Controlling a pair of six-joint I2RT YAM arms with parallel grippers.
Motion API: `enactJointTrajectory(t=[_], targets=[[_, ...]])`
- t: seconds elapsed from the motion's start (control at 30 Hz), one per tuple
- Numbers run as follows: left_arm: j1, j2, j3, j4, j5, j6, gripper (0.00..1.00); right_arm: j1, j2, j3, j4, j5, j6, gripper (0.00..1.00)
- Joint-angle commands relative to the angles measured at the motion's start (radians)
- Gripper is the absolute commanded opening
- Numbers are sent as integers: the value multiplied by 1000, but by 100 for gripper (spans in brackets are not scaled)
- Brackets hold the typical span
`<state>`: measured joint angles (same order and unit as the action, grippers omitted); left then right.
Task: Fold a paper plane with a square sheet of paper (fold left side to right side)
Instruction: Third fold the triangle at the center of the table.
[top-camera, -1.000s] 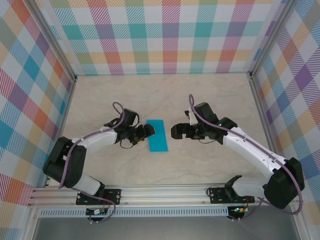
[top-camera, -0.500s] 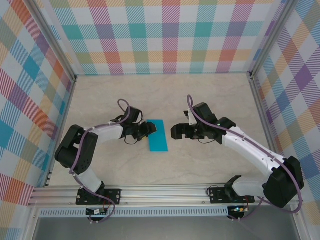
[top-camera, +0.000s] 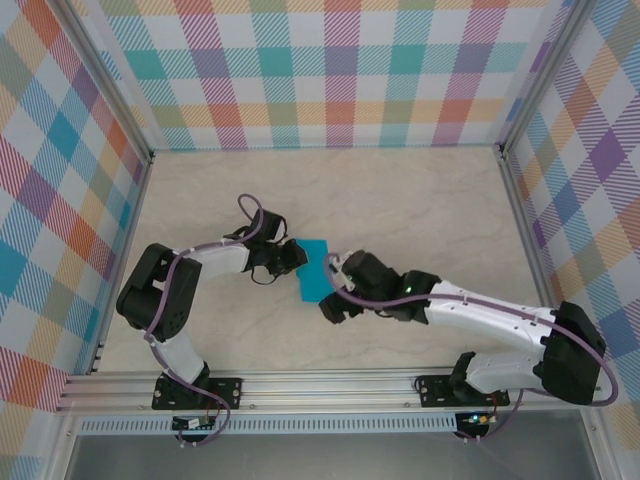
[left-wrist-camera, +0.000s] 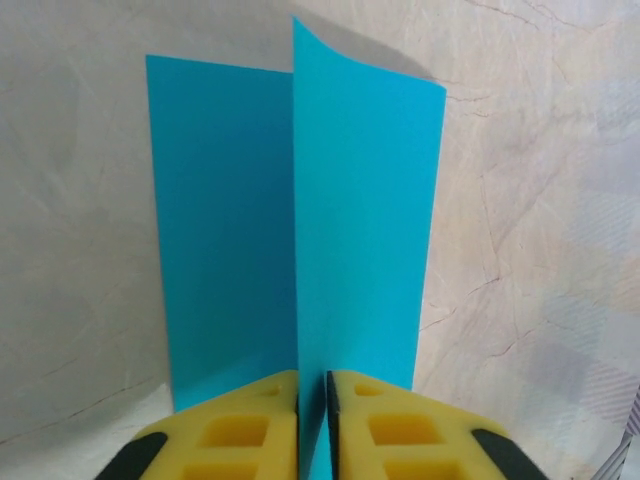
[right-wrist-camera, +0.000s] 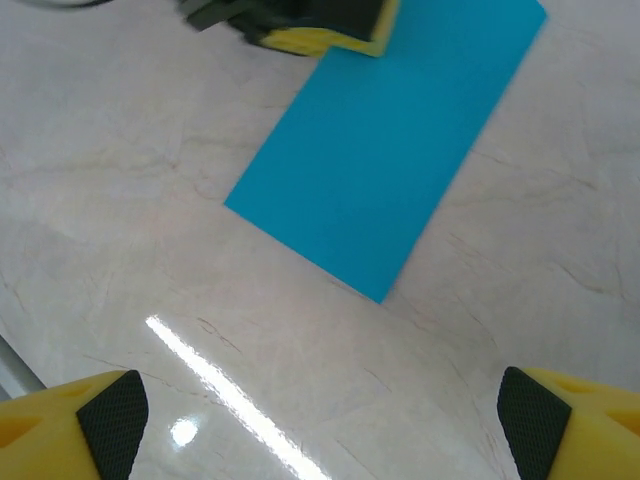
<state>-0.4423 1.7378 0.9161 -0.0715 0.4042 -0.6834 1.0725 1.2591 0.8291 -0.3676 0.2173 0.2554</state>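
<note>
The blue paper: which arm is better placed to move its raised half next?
Left arm: its jaws are shut on the paper, on its raised half. The right arm has open jaws above the table, holding nothing.

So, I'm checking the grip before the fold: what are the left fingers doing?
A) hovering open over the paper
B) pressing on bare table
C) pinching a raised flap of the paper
C: the left fingers are closed together on a lifted flap of the paper.

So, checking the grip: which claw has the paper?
The left claw, shut on a raised flap of the square sheet of paper; the right claw hangs open, apart from it.
</note>
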Motion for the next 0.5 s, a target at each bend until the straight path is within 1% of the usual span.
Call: enactJointTrajectory(t=[0.0,0.1,0.17,0.27,0.3,0.47], targets=[[17,12,26,-1,20,15,12,119,72,-62,242,214,-193,93],[17,10,29,-5,20,15,9,176,191,-44,294,300,-275,92],[18,9,29,-7,25,16,9,193,255,-23,310,330,-316,93],[17,8,29,-10,26,19,8,196,323,5,340,331,-344,93],[17,8,28,-10,25,17,8,196,345,18,346,331,-386,92],[17,8,29,-8,29,15,7,196,453,83,367,343,-438,88]])
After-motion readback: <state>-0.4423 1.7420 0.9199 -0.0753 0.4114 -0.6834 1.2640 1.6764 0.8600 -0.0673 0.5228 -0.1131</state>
